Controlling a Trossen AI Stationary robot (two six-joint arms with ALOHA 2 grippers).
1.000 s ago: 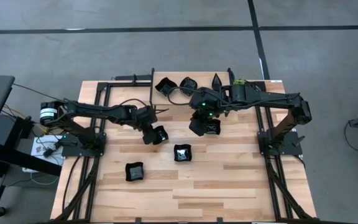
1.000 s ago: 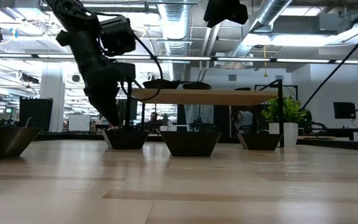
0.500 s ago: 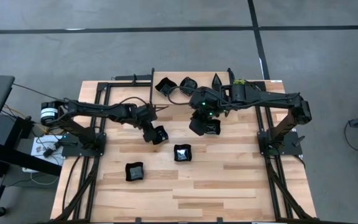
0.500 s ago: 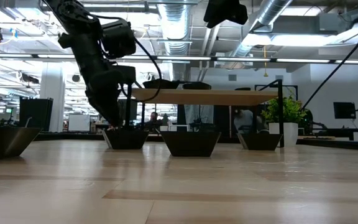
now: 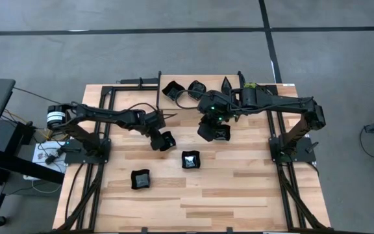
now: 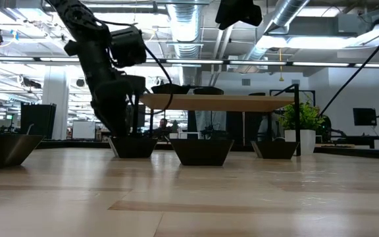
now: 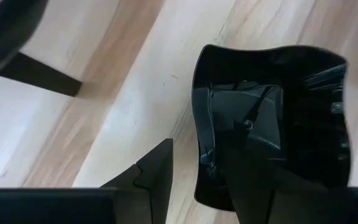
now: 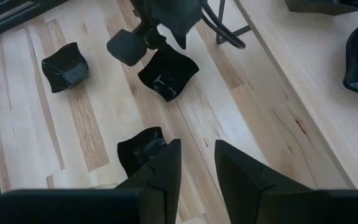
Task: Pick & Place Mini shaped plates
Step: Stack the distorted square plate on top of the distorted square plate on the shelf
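Counting seven mini shaped plates (image 5: pixel 191 159) from above: four out on the open desk (image 5: pixel 239 195), three lined up near the far edge, right by one little green plant (image 5: pixel 250 85). Seeing two arms. Spotting the left claw (image 5: pixel 156 138) released and sitting astride the rim of one square plate (image 7: pixel 272 118), with one finger (image 7: pixel 157 168) outside on the wood and the other over the bowl. Catching the right claw (image 8: pixel 197 146) hanging high over mid-desk, fingers parted, gripping nothing, with another plate (image 5: pixel 221 134) lying below it.
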